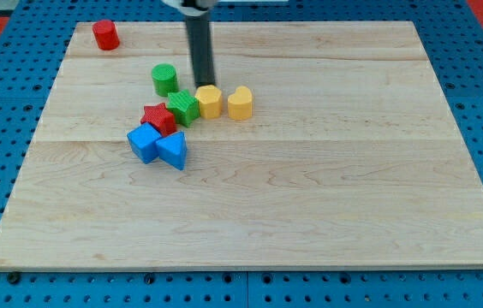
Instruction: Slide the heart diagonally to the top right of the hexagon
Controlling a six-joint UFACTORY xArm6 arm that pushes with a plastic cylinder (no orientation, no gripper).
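The yellow heart (240, 102) lies just right of the yellow hexagon (210, 101), close beside it, a little above the board's middle. My tip (202, 84) stands just above the hexagon's upper left edge, between it and the green cylinder (164, 79). The rod rises from there to the view's top.
A green star (182, 109) touches the hexagon's left side. A red star (159, 119), a blue cube (144, 142) and a blue triangle (173, 150) cluster below left of it. A red cylinder (104, 35) stands at the board's (310, 188) top left corner.
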